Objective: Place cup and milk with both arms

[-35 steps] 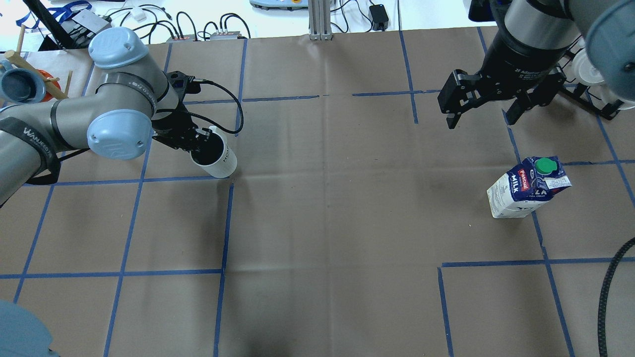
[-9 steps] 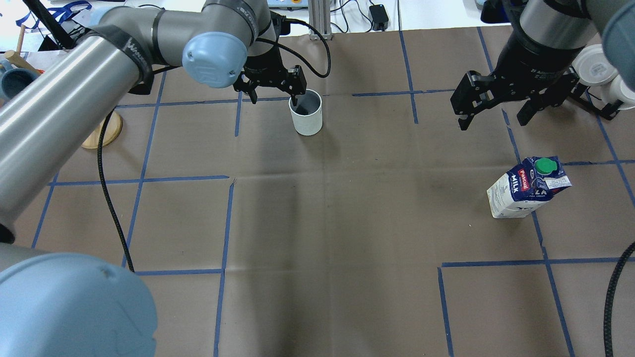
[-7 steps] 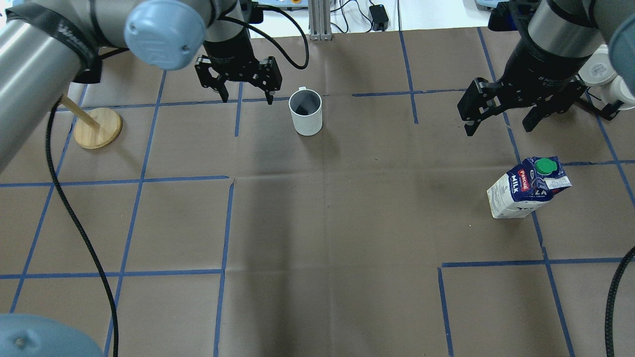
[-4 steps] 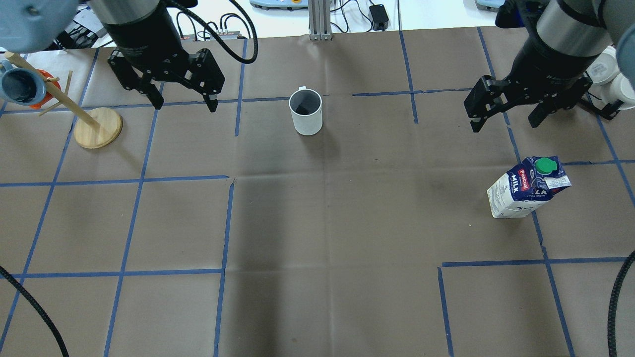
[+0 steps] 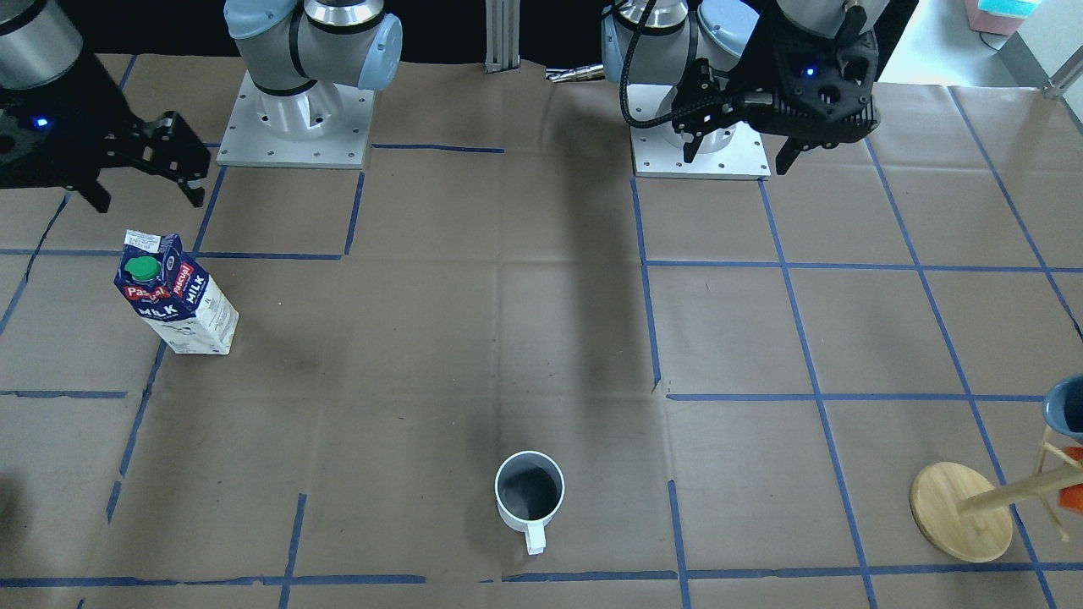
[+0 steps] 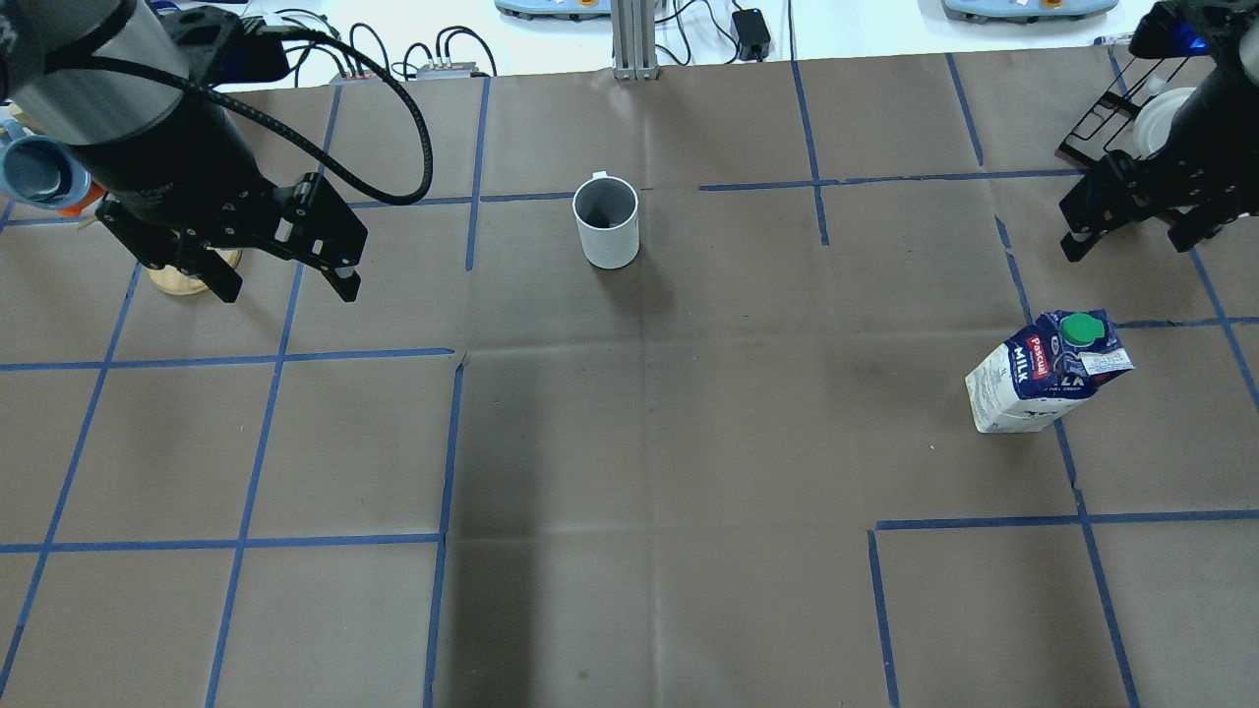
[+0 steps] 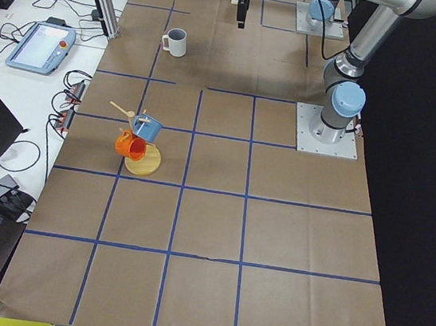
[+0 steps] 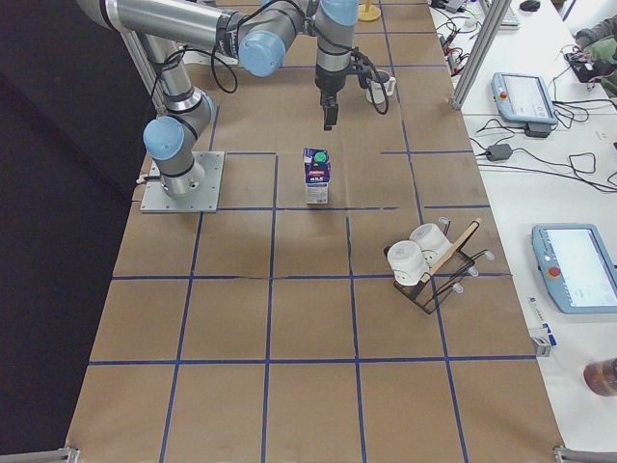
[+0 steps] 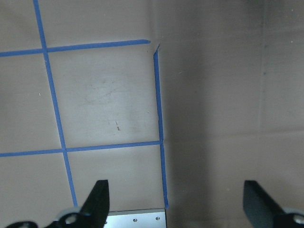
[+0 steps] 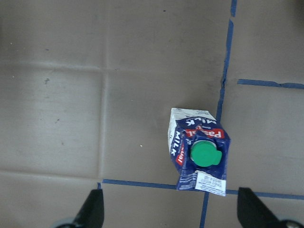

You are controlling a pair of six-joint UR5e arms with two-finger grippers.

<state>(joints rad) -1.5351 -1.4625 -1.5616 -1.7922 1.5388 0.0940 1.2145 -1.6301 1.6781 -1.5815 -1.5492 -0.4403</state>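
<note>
The cup [image 6: 606, 222], a white mug, stands upright and alone at the far middle of the table, its handle pointing away from the robot; it also shows in the front view [image 5: 529, 496]. The milk [image 6: 1048, 372] carton stands upright on the right and also shows in the front view [image 5: 173, 296]. My left gripper [image 6: 287, 288] is open and empty, well to the left of the cup, and it also shows in the front view [image 5: 736, 161]. My right gripper [image 6: 1129, 241] is open and empty, beyond the milk. The right wrist view shows the milk [image 10: 199, 150] ahead of its open fingers [image 10: 92, 205].
A wooden mug tree [image 5: 963, 512] with a blue mug [image 7: 147, 128] and an orange mug [image 7: 129, 146] stands at the far left, partly behind my left gripper. A black rack [image 8: 429, 265] with white cups stands at the far right. Blue tape lines grid the brown table [image 6: 649, 442].
My left gripper carried the cup to the far middle, let go of it and drew back left, open. My right gripper moved to the right, still open. The milk has not moved.
</note>
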